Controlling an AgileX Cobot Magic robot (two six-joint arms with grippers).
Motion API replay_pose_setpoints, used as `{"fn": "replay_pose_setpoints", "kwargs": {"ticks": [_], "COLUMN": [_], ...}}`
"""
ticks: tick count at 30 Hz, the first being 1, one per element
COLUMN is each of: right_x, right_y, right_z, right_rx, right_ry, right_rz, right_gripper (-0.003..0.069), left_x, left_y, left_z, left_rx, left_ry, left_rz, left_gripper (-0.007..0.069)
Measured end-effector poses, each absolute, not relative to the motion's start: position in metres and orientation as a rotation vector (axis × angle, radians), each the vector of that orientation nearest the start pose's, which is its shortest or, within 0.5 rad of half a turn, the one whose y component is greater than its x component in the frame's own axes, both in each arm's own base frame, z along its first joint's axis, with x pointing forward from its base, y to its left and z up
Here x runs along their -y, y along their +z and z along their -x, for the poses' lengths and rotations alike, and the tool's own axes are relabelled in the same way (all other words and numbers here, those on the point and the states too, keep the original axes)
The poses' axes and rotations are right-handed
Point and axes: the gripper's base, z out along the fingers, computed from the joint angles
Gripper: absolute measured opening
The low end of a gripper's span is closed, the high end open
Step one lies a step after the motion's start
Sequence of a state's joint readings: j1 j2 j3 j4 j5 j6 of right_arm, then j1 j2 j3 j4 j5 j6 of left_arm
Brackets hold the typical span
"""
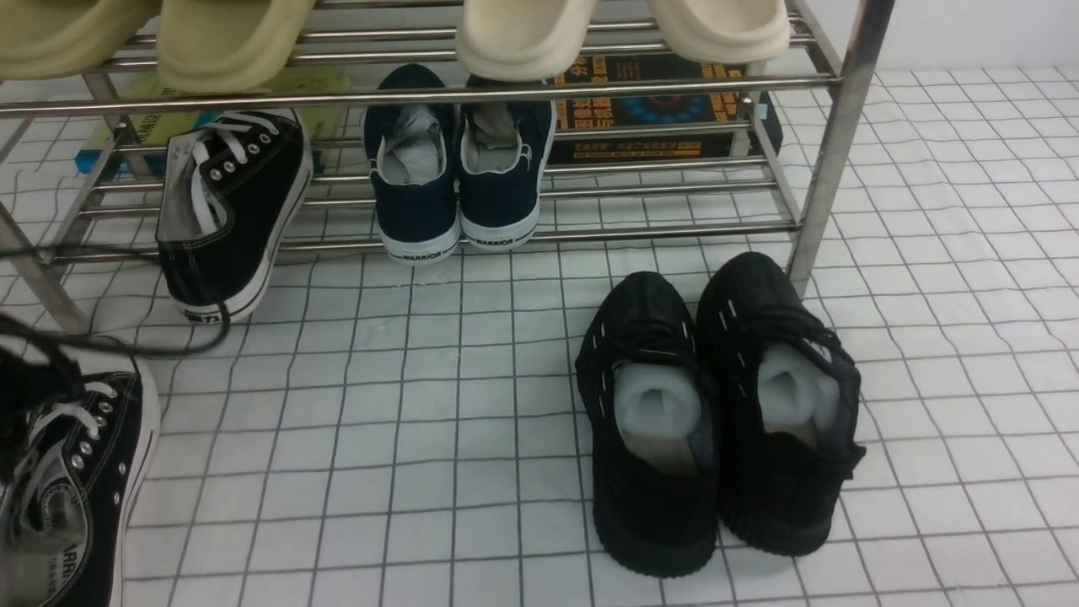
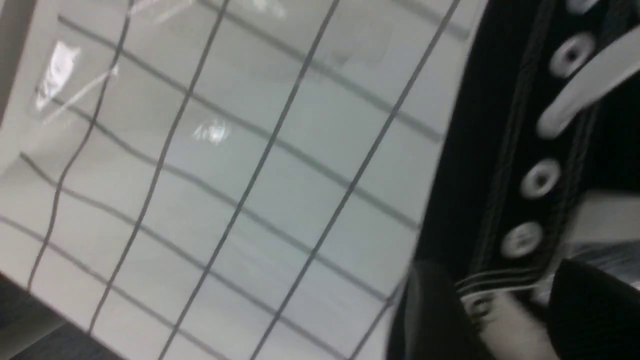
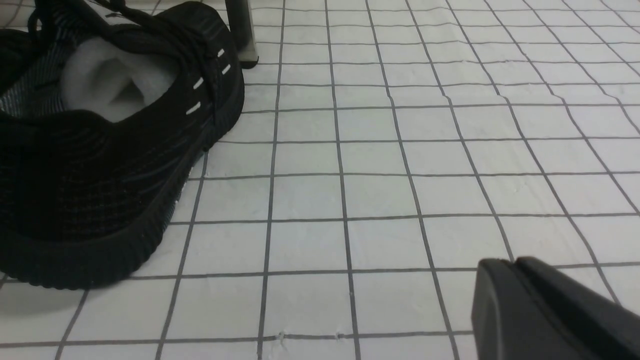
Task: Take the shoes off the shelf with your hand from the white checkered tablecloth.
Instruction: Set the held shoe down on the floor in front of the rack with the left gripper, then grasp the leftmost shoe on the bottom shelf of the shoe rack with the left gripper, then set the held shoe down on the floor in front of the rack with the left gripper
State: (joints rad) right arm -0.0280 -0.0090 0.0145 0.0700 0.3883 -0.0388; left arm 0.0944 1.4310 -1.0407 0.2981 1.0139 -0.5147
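One black canvas sneaker (image 1: 232, 211) with white laces leans on the lower tier of the steel shelf (image 1: 590, 88), its heel down on the white checkered tablecloth (image 1: 405, 421). The other sneaker of the pair (image 1: 80, 480) is at the near left edge over the cloth. My left gripper (image 1: 21, 405) is mostly cut off by the frame edge. In the left wrist view it (image 2: 505, 315) is open by this sneaker's (image 2: 500, 150) eyelet side. My right gripper (image 3: 515, 267) is shut and empty, low over the cloth (image 3: 375, 190), right of the shoes.
A navy WARRIOR pair (image 1: 459, 169) sits mid-shelf. All-black knit sneakers (image 1: 716, 413) stand on the cloth before the right shelf leg (image 1: 830, 143); one shows in the right wrist view (image 3: 110, 150). Beige slippers (image 1: 523, 34) sit on the upper tier. A black cable (image 1: 126, 346) trails at the left.
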Motion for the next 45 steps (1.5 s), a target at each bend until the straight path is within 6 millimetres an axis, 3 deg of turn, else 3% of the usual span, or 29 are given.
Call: {"fn": "replay_pose_setpoints", "kwargs": {"ticks": [3,6,9,11,15,25,28,29,30,34,38,41,45], "right_x": [-0.001,-0.001,-0.001,-0.001,-0.001,-0.001,-0.001,-0.001,-0.001,-0.001,-0.001,-0.001,-0.001], "right_y": [0.174,0.174,0.174,0.174,0.174,0.174,0.174,0.174,0.174,0.174,0.174,0.174,0.174], "right_z": [-0.052,-0.052,-0.052,-0.052,-0.052,-0.052,-0.052,-0.052,-0.052,-0.052,-0.052,-0.052,-0.052], "right_rx": [-1.876,-1.876,-1.876,-1.876,-1.876,-1.876,-1.876,-1.876,-1.876,-1.876,-1.876,-1.876,-1.876], "right_ry": [0.023,0.023,0.023,0.023,0.023,0.023,0.023,0.023,0.023,0.023,0.023,0.022,0.022], "right_rz": [-0.032,-0.032,-0.032,-0.032,-0.032,-0.032,-0.032,-0.032,-0.032,-0.033,-0.033,-0.034,-0.034], "right_gripper": [0.0041,0.0041,0.0041,0.0041,0.0041,0.0041,0.0041,0.0041,0.0041,0.0041,0.0041,0.0041,0.0041], "left_x": [-0.044,-0.033,-0.029,-0.029,-0.03,-0.029,-0.029,-0.029,-0.029,-0.029,-0.03,-0.02,-0.006], "left_y": [0.295,0.317,0.316,0.303,0.281,0.239,0.235,0.235,0.235,0.243,0.26,0.284,0.289], "left_z": [-0.284,-0.32,-0.343,-0.365,-0.383,-0.405,-0.406,-0.406,-0.405,-0.394,-0.37,-0.331,-0.299], "left_rx": [-2.659,-2.555,-2.502,-2.481,-2.484,-2.513,-2.526,-2.53,-2.545,-2.621,-2.736,-2.815,-2.83], "left_ry": [0.176,-0.051,-0.133,-0.168,-0.174,-0.211,-0.222,-0.224,-0.213,-0.16,-0.068,0.048,0.102], "left_rz": [0.694,0.654,0.644,0.65,0.658,0.705,0.719,0.72,0.702,0.648,0.619,0.532,0.503], "left_gripper": [0.0381,0.039,0.0391,0.0391,0.0391,0.0377,0.03,0.0257,0.0165,0.0048,0.0033,0.0033,0.0033]}}
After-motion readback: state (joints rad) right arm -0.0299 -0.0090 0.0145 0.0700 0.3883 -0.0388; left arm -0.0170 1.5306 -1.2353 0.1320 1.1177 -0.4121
